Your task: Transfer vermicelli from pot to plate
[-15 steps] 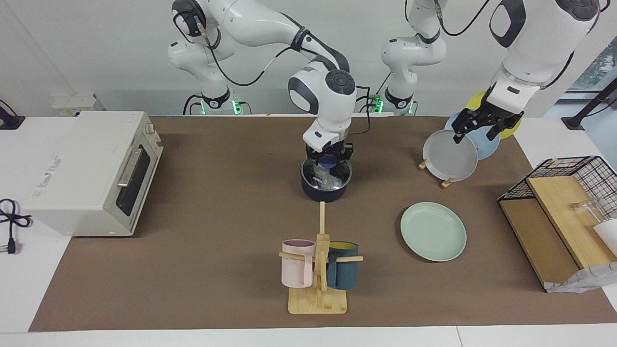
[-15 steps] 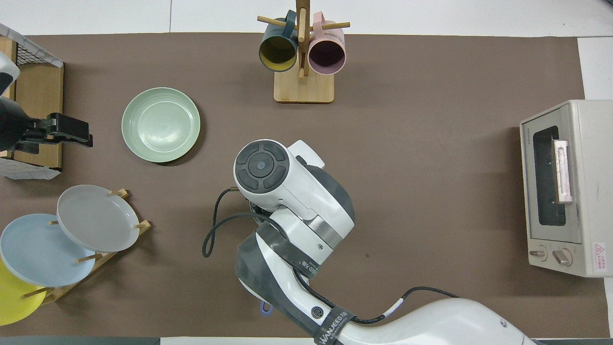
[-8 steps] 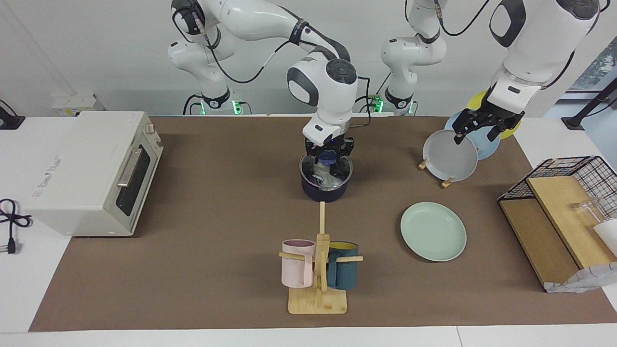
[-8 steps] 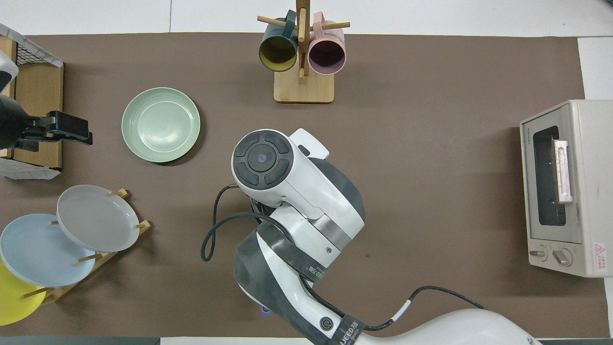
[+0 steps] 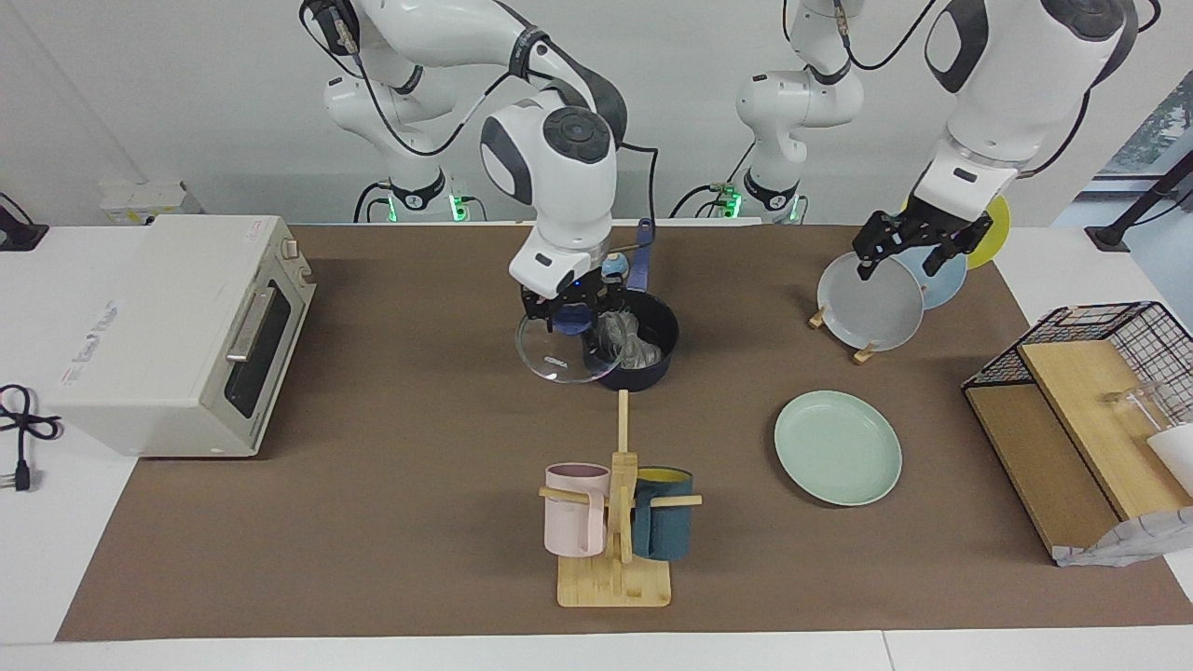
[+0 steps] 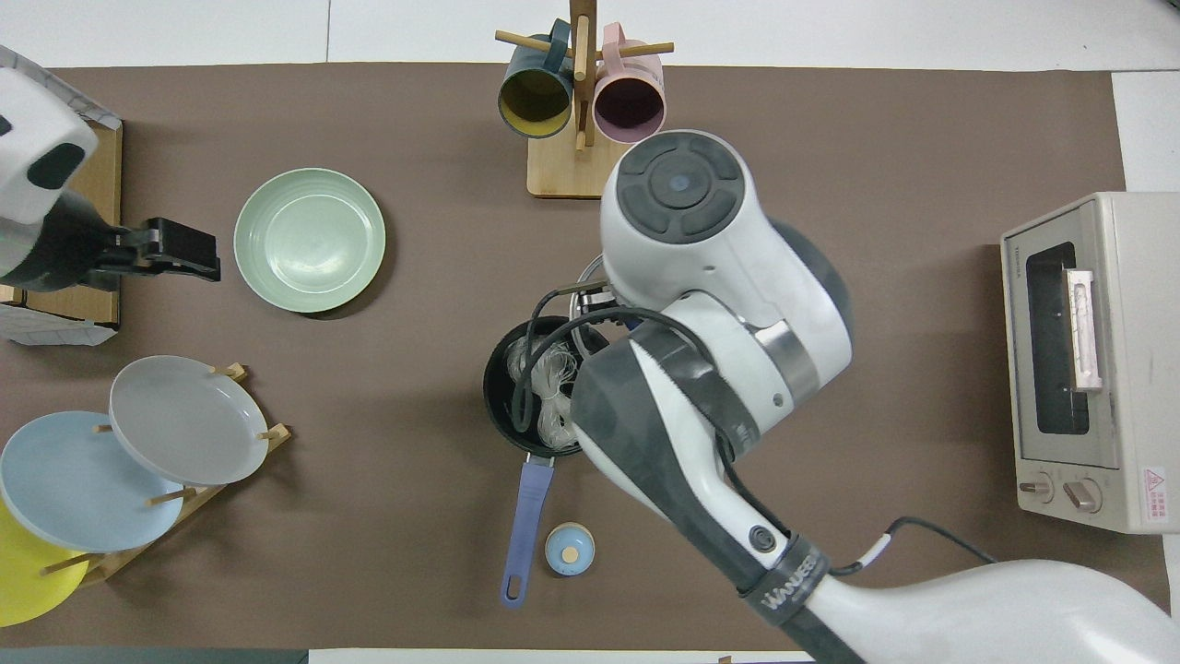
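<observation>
While a brown mat point(image 5: 419, 485) covers the white table under a pale wall, the right gripper point(image 5: 570, 300) is clenched on the blue knob of the glass lid point(image 5: 559, 352), held tilted just beside the pot point(image 5: 643, 349) toward the right arm's end. 0.5 s ago that lid sat on the pot; now the pot is uncovered and the vermicelli point(image 6: 546, 387) lies inside it, 2 whitish bundles. The plate point(image 5: 838, 447) sits farther from the robots than the pot, toward the left arm's end. The left gripper point(image 5: 918, 244) has shifted slightly and hangs above the table near the plate rack point(image 5: 862, 352), away from the pot; whether its fingers are apart I cannot tell. The right arm's band reads roughly "WANJEED". A toaster oven point(image 5: 177, 331) stands at the right arm's end, its label unreadable.
</observation>
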Controlling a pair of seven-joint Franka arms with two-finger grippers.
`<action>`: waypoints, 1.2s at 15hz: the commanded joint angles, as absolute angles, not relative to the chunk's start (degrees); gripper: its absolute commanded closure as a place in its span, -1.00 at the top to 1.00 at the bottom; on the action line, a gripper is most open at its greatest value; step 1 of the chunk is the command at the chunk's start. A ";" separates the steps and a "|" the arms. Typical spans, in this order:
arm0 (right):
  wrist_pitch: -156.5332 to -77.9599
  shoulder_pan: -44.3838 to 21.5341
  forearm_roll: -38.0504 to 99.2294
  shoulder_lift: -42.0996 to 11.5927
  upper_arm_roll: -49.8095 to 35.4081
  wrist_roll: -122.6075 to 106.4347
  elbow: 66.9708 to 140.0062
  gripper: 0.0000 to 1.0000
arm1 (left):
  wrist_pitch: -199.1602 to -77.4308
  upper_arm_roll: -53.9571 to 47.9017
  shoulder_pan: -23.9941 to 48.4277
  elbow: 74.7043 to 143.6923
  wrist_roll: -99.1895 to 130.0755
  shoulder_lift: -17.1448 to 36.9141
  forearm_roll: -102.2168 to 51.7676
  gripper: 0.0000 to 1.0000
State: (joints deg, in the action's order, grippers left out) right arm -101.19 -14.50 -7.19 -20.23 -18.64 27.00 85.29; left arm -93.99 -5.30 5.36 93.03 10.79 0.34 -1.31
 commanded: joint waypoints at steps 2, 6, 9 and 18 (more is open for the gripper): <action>-100.55 -6.44 -7.29 -18.99 -19.34 16.46 87.00 0.12 | -104.64 -5.18 17.54 101.58 26.49 0.52 -0.61 1.00; -102.38 -0.19 -7.29 -18.11 -19.34 8.10 90.51 0.12 | -116.69 -5.19 30.38 108.44 38.47 6.49 -0.88 1.00; -108.78 3.85 -7.38 -15.57 -19.34 2.66 97.62 0.13 | -124.70 -5.27 33.48 114.34 39.81 7.20 -0.97 1.00; -124.80 10.98 -7.56 -12.57 -19.16 -6.85 113.11 0.14 | -130.08 -5.10 37.70 114.52 40.00 14.76 -0.44 1.00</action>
